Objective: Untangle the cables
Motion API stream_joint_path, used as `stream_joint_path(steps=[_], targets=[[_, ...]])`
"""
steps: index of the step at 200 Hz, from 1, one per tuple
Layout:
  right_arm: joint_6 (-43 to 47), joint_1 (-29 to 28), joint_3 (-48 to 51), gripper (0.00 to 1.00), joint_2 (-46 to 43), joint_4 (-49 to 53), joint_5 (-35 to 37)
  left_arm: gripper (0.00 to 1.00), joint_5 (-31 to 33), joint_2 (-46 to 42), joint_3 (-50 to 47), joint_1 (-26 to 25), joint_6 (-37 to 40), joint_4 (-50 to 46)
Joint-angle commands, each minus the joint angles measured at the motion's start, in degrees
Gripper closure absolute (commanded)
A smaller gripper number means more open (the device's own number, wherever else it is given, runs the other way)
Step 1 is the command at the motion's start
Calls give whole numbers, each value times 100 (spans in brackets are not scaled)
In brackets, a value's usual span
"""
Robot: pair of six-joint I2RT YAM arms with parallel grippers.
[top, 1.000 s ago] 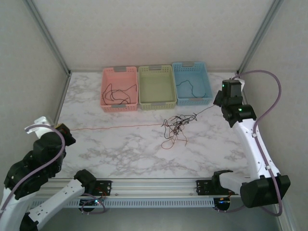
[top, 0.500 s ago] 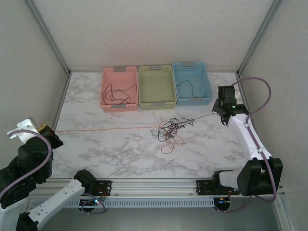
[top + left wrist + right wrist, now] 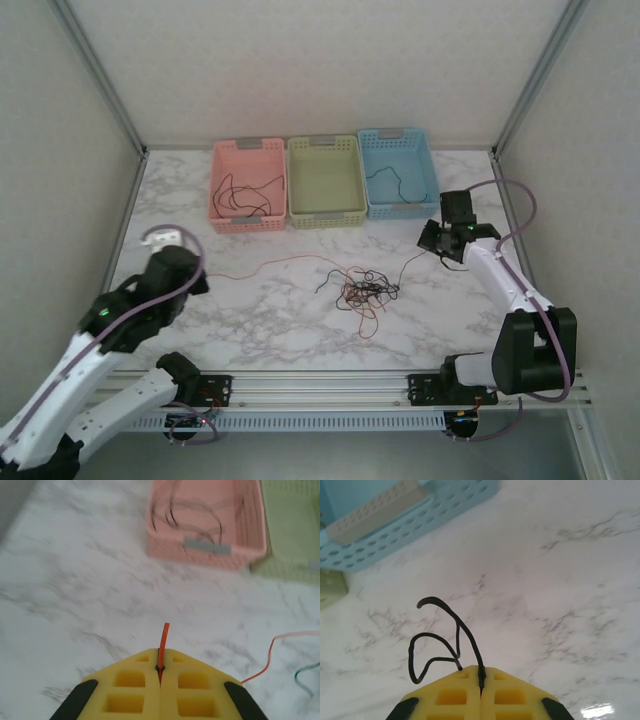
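The knot of thin cables (image 3: 362, 290) lies on the marble table (image 3: 250, 320) between our two arms, nearer the right gripper (image 3: 481, 677) than the left gripper (image 3: 160, 669), stretched roughly left to right. Our left jaws are pinched shut on an orange wire (image 3: 162, 639) and our right jaws on a black wire (image 3: 466, 632). Both seem to sag slackly toward the knot, though the strands are too fine to trace.
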State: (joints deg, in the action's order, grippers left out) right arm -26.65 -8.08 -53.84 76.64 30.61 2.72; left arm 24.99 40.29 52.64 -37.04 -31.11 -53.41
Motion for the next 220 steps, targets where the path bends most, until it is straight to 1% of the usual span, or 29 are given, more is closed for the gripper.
stream_joint_path(steps=[1,16,47,103,106,109,117,121,125,131,149,164,189,206,220], targets=[[-61,-88,157,100,-13,-101,-218,100,-1461,344,-603,-23,-268,1082],[-24,-83,228,100,-56,-93,-168,100,-1902,677,-853,-47,-275,1485],[35,-85,276,100,-87,-46,-32,100,-2153,1068,-1157,-142,-247,1854],[30,-85,313,100,-22,-99,-74,100,-1769,1545,-1465,-155,-311,1912],[35,-87,313,100,-18,-100,-78,97,-1736,1567,-1471,-155,-322,1913],[32,-89,307,100,-10,-95,-85,91,-1708,1592,-1476,-155,-334,1909],[37,-86,304,100,-5,-90,-103,67,-1655,1652,-1475,-155,-342,1910],[36,-84,297,100,-8,-83,-113,57,-1626,1682,-1460,-155,-343,1893],[33,-88,296,100,-2,-78,-114,50,-1586,1716,-1452,-155,-351,1876],[42,-85,287,100,-3,-70,-123,43,-1528,1751,-1418,-155,-352,1855],[58,-81,293,100,-8,-55,-110,36,-1518,1757,-1289,-155,-295,1865],[64,-82,299,100,-18,-55,-119,33,-1671,1764,-1135,-155,-219,1965],[45,-88,322,100,-3,-74,-170,31,-2460,1912,-925,-213,-72,2496],[37,-86,331,100,12,-84,-222,31,-2866,2262,-787,-400,-28,2887],[42,-91,322,100,21,-74,-248,31,-2813,2738,-536,-702,105,3046]])
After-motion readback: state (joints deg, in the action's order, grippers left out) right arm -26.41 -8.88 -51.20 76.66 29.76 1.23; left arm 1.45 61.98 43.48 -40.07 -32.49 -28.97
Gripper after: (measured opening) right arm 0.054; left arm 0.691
